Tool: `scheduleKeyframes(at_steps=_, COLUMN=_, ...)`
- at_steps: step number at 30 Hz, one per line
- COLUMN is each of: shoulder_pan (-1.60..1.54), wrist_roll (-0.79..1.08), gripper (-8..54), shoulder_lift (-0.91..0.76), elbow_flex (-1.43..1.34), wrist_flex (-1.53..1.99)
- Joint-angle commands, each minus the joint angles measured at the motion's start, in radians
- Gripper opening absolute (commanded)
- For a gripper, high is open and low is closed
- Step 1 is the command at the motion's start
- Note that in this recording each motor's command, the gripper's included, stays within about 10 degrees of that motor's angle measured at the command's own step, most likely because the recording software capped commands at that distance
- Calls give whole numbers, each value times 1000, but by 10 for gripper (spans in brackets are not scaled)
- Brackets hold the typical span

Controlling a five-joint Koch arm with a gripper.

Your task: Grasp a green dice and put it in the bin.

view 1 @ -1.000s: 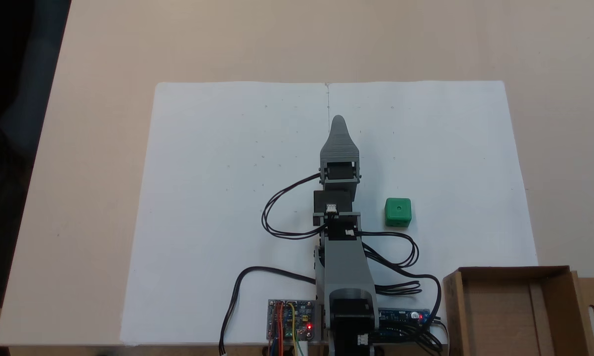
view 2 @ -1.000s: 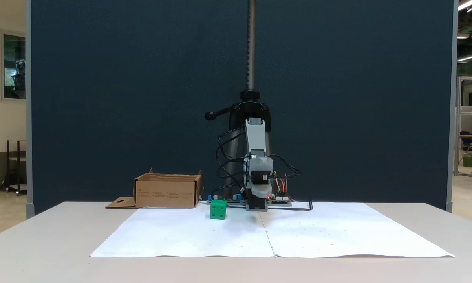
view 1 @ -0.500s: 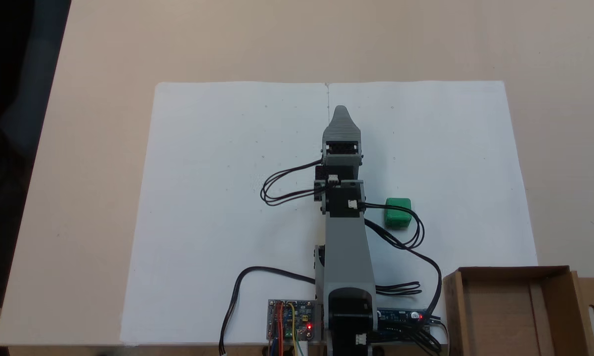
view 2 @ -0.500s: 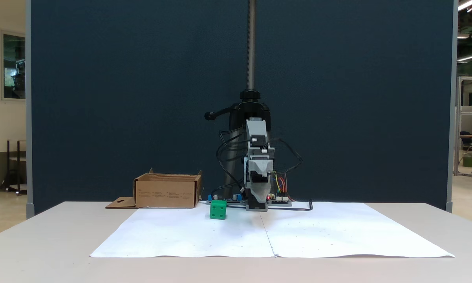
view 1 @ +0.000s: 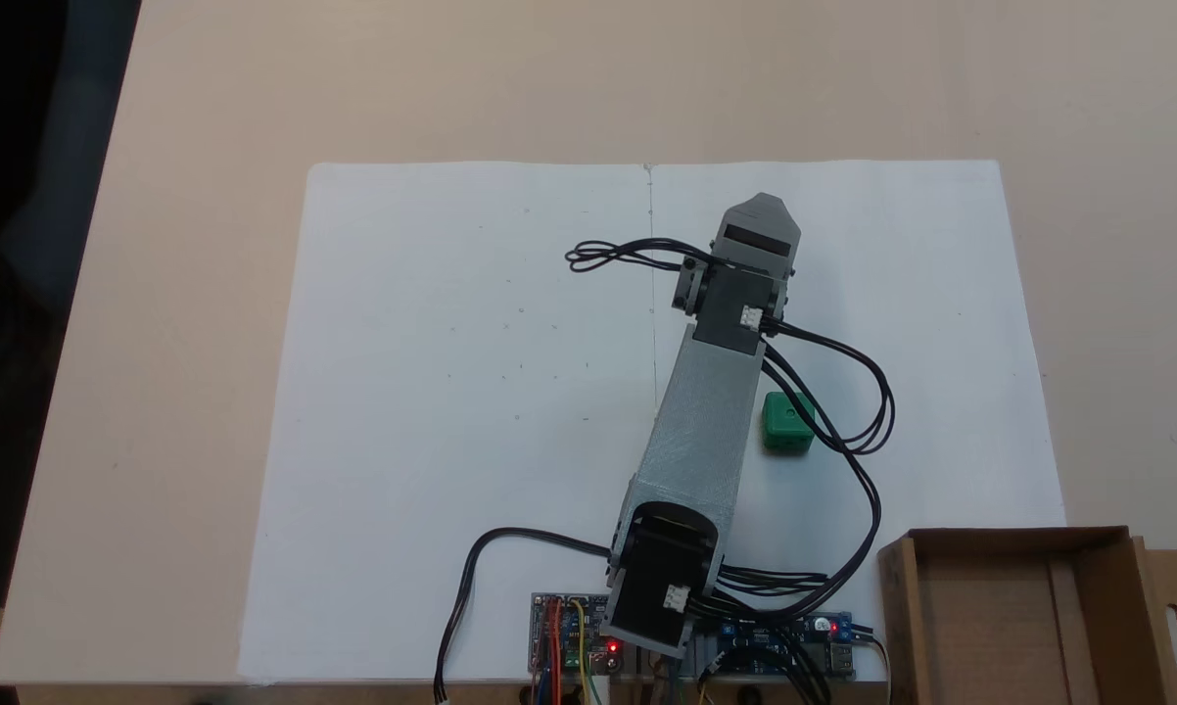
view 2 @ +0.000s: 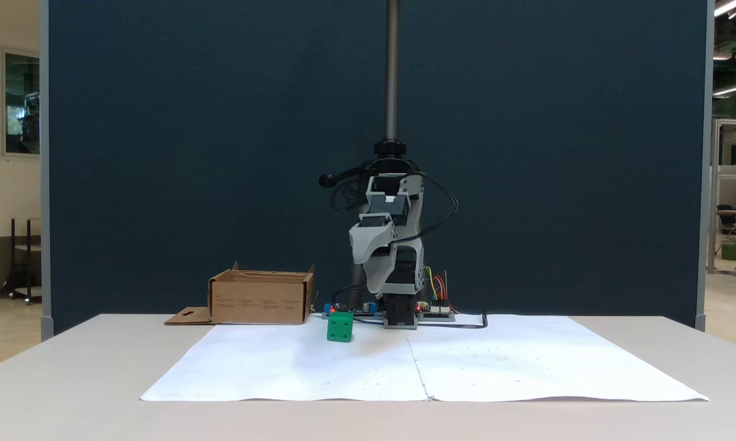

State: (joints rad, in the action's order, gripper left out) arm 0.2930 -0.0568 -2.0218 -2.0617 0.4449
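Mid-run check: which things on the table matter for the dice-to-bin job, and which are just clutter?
For the job:
green dice, on the paper
bin, cardboard, nothing in it
gripper, raised above the paper

Just there:
white paper sheets
circuit boards
black cables

White paper sheets [view 1: 471, 392] on beige table [view 1: 207, 147], dark blue partition [view 2: 221, 153], circuit boards [view 1: 574, 636].

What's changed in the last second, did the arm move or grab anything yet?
The arm has lifted and swung: in a fixed view from above, the gripper went from the paper's centre fold to the right, beyond the green dice; from the front it now hangs higher. Nothing was grasped. The dice, the bin and the paper stayed put.
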Motion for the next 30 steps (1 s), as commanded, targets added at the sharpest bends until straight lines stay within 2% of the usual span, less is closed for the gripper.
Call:
scheduleKeyframes(at_steps=1, shoulder_pan=60, wrist_roll=-78, gripper=434, shoulder_lift=-14, elbow_flex=69, wrist_flex=114)
scheduleKeyframes(at_steps=8, shoulder_pan=207, wrist_roll=-77, gripper=435, shoulder_lift=-14, elbow_flex=222, wrist_flex=462)
scheduleKeyframes(at_steps=15, shoulder_pan=353, wrist_roll=-63, gripper=435, shoulder_lift=-11, elbow_flex=255, wrist_flex=601)
scheduleKeyframes(at_steps=30, shoulder_pan=667, wrist_roll=247, gripper=435, shoulder_lift=32, elbow_flex=261, wrist_flex=695)
